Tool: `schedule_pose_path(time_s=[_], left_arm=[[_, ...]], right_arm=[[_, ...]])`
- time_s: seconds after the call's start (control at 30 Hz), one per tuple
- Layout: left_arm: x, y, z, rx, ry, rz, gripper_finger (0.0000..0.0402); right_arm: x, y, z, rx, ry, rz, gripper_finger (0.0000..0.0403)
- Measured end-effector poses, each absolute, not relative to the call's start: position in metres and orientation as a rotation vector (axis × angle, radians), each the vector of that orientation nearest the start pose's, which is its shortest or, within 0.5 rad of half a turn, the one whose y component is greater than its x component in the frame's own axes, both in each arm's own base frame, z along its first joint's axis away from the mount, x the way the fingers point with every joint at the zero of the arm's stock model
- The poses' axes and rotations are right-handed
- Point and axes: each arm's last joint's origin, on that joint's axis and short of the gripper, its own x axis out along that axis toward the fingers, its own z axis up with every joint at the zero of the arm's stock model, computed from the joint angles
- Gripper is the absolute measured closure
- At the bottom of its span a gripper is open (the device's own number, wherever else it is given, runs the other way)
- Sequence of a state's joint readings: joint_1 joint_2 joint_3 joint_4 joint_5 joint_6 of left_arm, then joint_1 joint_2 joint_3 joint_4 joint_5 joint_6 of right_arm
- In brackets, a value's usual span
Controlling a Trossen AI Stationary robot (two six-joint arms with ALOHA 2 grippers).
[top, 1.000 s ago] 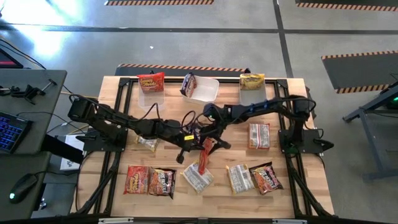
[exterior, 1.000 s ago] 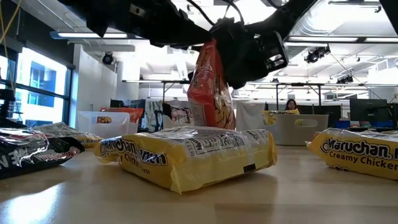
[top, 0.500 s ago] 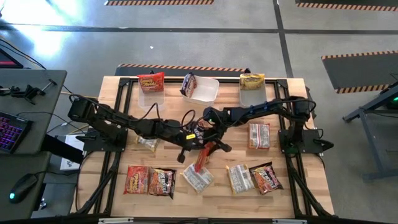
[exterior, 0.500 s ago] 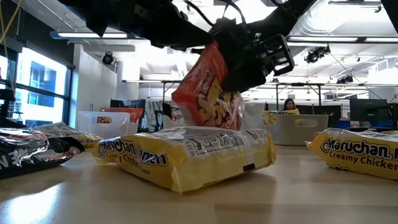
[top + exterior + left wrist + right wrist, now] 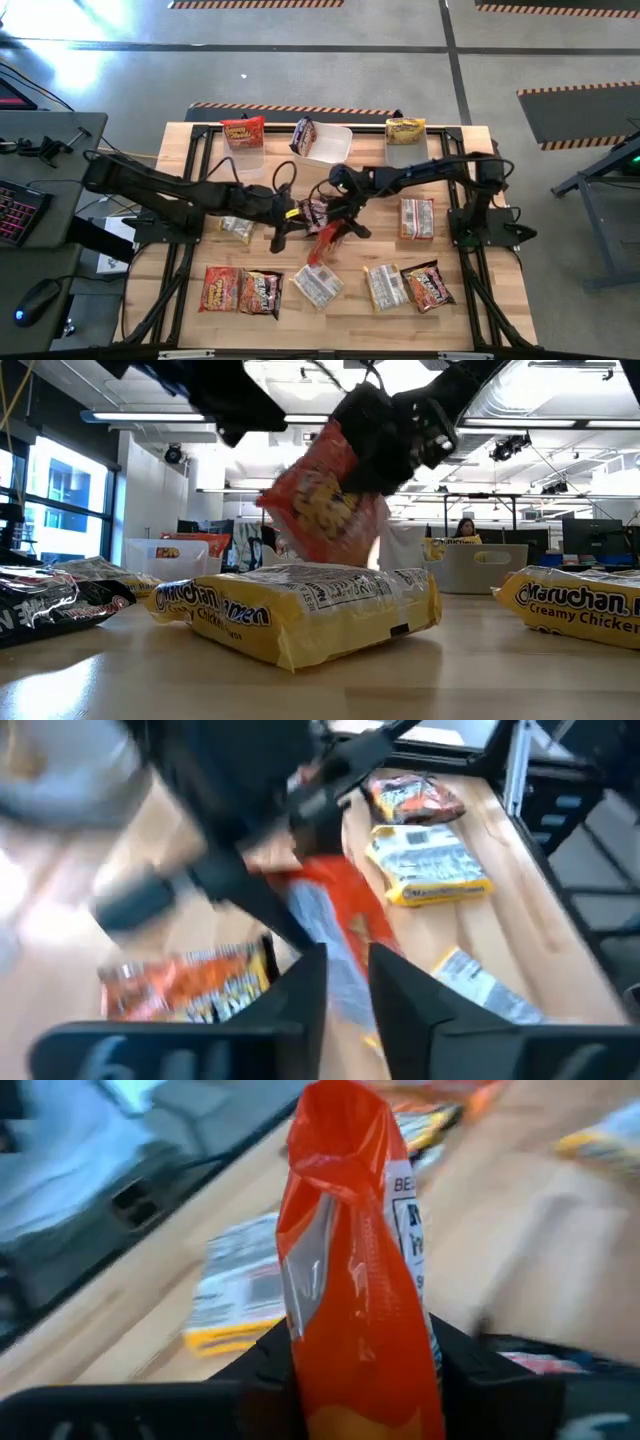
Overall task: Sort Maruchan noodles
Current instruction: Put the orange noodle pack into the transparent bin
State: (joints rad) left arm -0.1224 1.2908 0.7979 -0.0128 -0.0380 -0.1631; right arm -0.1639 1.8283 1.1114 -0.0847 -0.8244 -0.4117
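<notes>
The left gripper (image 5: pixel 283 232) has backed off, jaws parted, leaving the red packet (image 5: pixel 327 240) clamped in the right gripper's (image 5: pixel 338 222) jaws mid-table.

overhead, table-level, two wrist views — all sharing red packet (image 5: pixel 326 240)

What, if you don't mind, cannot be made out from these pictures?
- Left claw: motion blur in its wrist view and dark arms overlapping in the high view hide whether it is open.
- Red-orange packet: its label is smeared in the low view; the right claw covers its upper end.
</notes>
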Motion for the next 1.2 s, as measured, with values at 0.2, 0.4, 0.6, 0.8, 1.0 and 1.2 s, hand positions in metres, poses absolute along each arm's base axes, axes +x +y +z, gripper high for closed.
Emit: schedule_pose_path(time_s=[0.2,0.4,0.6,0.8,1.0,1.2], left_arm=[[0.271,-0.033,0.246,-0.201,0.535,0.076,0.0245],[0.270,-0.027,0.250,-0.177,0.509,0.153,0.0166],[0.264,-0.025,0.255,-0.140,0.511,0.160,0.0131],[0.242,-0.019,0.270,-0.169,0.498,0.267,0.0129],[0.242,-0.011,0.265,-0.262,0.535,0.288,0.0128],[0.258,-0.003,0.255,-0.287,0.532,0.249,0.0128]], right_arm=[[0.371,-0.050,0.214,0.002,0.523,0.460,0.0308],[0.368,-0.053,0.228,0.020,0.499,0.316,0.0303],[0.370,-0.054,0.230,0.028,0.485,0.289,0.0303],[0.371,-0.053,0.234,0.024,0.446,0.294,0.0303],[0.374,-0.054,0.239,0.025,0.396,0.286,0.0303],[0.375,-0.054,0.242,0.016,0.366,0.283,0.0302]])
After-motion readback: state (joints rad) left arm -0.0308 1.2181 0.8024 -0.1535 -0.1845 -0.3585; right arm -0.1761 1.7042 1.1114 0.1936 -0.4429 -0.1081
